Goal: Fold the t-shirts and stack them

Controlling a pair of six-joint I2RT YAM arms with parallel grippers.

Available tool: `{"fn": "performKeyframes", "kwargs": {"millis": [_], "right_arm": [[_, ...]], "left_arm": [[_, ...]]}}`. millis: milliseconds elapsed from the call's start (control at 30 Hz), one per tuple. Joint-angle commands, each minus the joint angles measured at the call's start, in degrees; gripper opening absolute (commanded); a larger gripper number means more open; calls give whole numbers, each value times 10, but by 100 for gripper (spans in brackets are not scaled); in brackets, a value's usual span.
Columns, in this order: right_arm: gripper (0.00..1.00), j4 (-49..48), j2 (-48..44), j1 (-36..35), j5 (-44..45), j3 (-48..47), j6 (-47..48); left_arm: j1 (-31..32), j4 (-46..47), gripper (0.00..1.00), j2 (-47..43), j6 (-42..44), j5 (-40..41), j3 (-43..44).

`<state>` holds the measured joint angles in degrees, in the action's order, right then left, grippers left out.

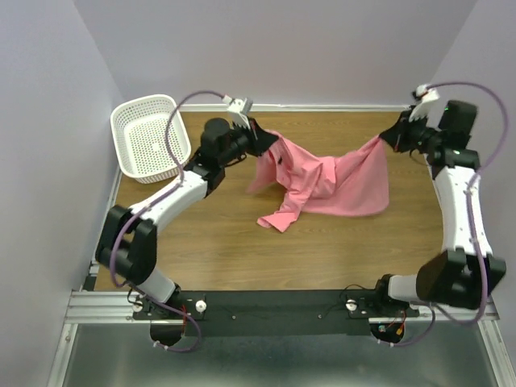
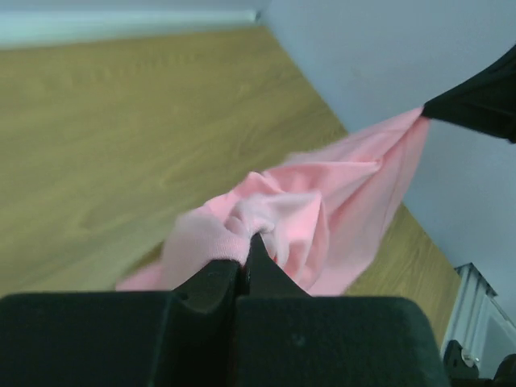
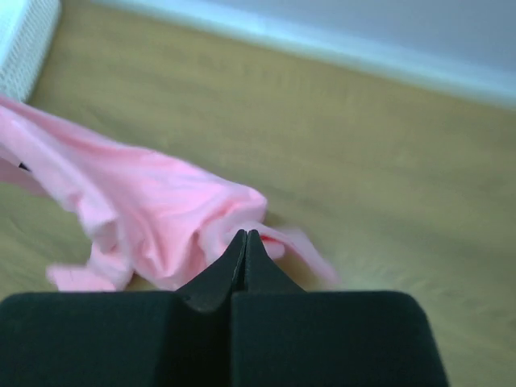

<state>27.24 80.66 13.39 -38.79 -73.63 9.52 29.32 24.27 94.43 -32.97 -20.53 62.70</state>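
The pink t-shirt [image 1: 326,181] hangs stretched between my two grippers above the middle back of the wooden table, its lower part and one sleeve trailing on the wood. My left gripper [image 1: 264,142] is shut on the shirt's left end. My right gripper [image 1: 389,137] is shut on its right end. In the left wrist view the left gripper [image 2: 246,242] pinches bunched pink cloth [image 2: 322,218], and the right gripper's black tip holds the far end at the upper right. In the right wrist view the right gripper [image 3: 244,239] pinches the cloth [image 3: 153,218].
A white perforated basket [image 1: 149,135] stands at the back left corner of the table; its edge shows in the right wrist view [image 3: 24,40]. Walls close in the back and both sides. The black rail [image 1: 274,310] with the arm bases runs along the near edge.
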Motion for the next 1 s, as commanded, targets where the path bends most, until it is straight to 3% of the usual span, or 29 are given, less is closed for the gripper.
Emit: {"fn": "performKeyframes", "kwargs": {"millis": [0, 100, 300, 467, 600, 733, 833, 967], "right_arm": [[1, -4, -96, 1, 5, -90, -34], [1, -1, -120, 1, -7, -216, -77], [1, 4, -147, 1, 13, -373, -115], [1, 4, -203, 1, 101, -429, -107], [1, 8, -216, 0, 190, -432, -78], [1, 6, -229, 0, 242, -320, -53], [1, -19, -255, 0, 227, -66, -3], [0, -33, -263, 1, 192, 118, 92]], "left_arm": [[-1, -132, 0, -124, 153, -14, 90], [-1, -177, 0, -198, 191, -8, 155], [-1, -180, 0, -338, 208, -4, 259], [-1, -184, 0, -426, 228, 15, 281], [-1, -183, 0, -467, 230, 51, 231], [-1, -208, 0, -463, 202, 102, 119], [-2, -187, 0, -461, 124, 97, -37], [-3, -87, 0, -461, -4, 56, -250]]}}
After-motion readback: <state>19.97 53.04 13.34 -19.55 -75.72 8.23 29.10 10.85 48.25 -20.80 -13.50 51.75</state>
